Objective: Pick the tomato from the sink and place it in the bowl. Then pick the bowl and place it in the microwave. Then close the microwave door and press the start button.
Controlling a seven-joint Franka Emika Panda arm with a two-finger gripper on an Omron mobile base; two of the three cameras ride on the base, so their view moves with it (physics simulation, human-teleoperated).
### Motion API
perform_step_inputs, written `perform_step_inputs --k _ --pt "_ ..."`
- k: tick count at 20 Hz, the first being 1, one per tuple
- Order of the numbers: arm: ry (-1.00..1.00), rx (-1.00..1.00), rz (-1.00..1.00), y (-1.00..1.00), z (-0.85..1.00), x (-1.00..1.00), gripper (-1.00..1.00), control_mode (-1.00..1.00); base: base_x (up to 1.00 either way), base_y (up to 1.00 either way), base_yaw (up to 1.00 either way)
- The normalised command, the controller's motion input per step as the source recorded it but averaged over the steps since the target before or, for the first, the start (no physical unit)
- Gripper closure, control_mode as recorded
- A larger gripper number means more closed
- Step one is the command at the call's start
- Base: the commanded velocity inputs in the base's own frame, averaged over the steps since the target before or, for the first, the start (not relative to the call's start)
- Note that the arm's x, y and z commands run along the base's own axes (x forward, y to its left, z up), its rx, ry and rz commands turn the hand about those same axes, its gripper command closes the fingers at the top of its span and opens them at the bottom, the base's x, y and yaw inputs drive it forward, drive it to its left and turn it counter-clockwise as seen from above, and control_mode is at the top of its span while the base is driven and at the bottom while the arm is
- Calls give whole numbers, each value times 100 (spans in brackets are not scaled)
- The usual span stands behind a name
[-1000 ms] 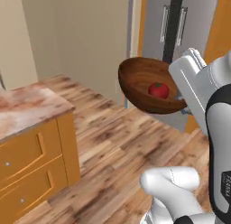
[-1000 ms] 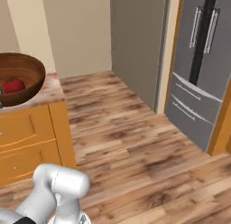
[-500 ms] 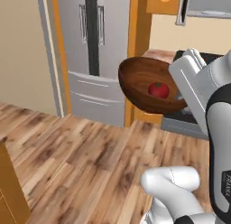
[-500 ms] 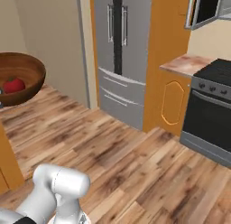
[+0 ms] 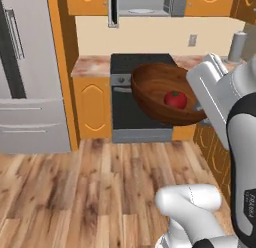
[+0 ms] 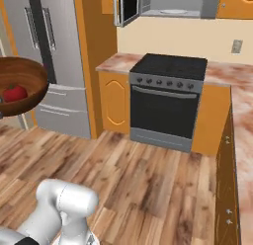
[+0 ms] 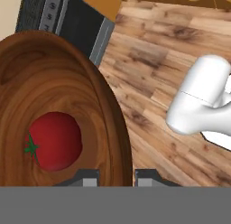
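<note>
One tomato (image 7: 55,141) lies inside the bowl (image 7: 101,110) the jaws grip.

Glossy red tomato (image 7: 55,141) in grained wooden bowl (image 7: 97,110); plank wood floor (image 5: 75,192).

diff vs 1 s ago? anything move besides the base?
Only the base turned: the background swept from a counter and bare floor, past the fridge, to the black stove and the open microwave above it. Unchanged: the gripper stays clamped on the rim of the bowl, held aloft, with the tomato inside.
</note>
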Motion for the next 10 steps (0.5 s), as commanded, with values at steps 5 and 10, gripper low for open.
perform_step_inputs --k 5,10 --pt "0 0 0 0 0 0 100 100 13 -51 -47" --pt "0 0 0 0 0 0 100 100 48 -53 -17"
